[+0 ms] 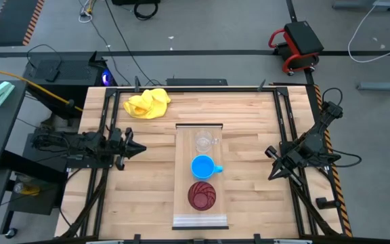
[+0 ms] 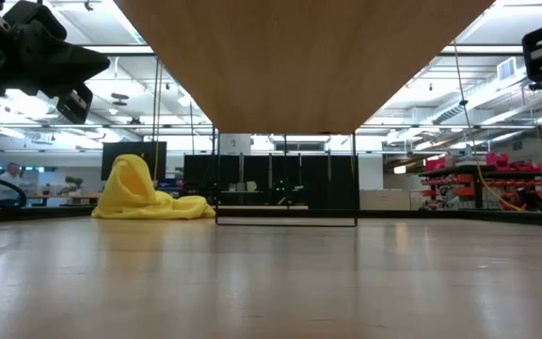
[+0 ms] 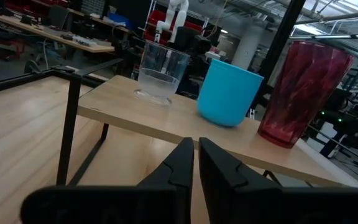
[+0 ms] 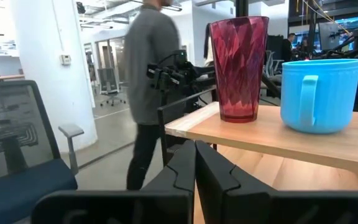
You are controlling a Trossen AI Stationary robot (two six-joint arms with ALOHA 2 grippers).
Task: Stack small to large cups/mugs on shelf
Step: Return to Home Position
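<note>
Three vessels stand upright in a row on the raised shelf (image 1: 199, 135): a clear glass cup (image 1: 204, 141) at the far end, a blue mug (image 1: 204, 167) in the middle with its handle toward the table's right, and a dark red tumbler (image 1: 202, 195) at the near end. They also show in the left wrist view: the glass (image 3: 160, 73), the mug (image 3: 229, 92), the tumbler (image 3: 303, 93). My left gripper (image 1: 141, 148) is shut and empty, left of the shelf. My right gripper (image 1: 269, 152) is shut and empty, right of the shelf.
A crumpled yellow cloth (image 1: 147, 103) lies on the tabletop at the far left. The shelf stands on thin black legs (image 3: 69, 127) above the tabletop. A person (image 4: 148, 93) walks in the room beyond the table's near edge.
</note>
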